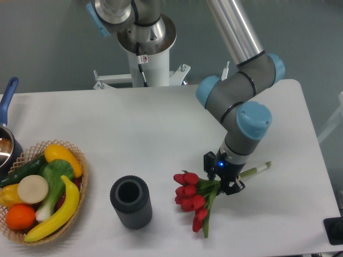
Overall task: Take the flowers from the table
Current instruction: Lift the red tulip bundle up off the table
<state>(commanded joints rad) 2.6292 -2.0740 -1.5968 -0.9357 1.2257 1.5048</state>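
Note:
The flowers (192,199), red tulips with green stems and leaves, sit at the front right of the white table (134,128), blooms to the left and a pale stem end (259,169) sticking out to the right. My gripper (224,182) is down over the stems, shut on them just right of the blooms. The blooms look bunched and tilted, and I cannot tell whether they still touch the tabletop.
A dark ribbed cylinder cup (131,202) stands left of the flowers. A wicker basket (80,182) of fruit and vegetables is at the front left, with a blue-handled pot (6,134) behind it. The arm's white base (147,59) is at the back.

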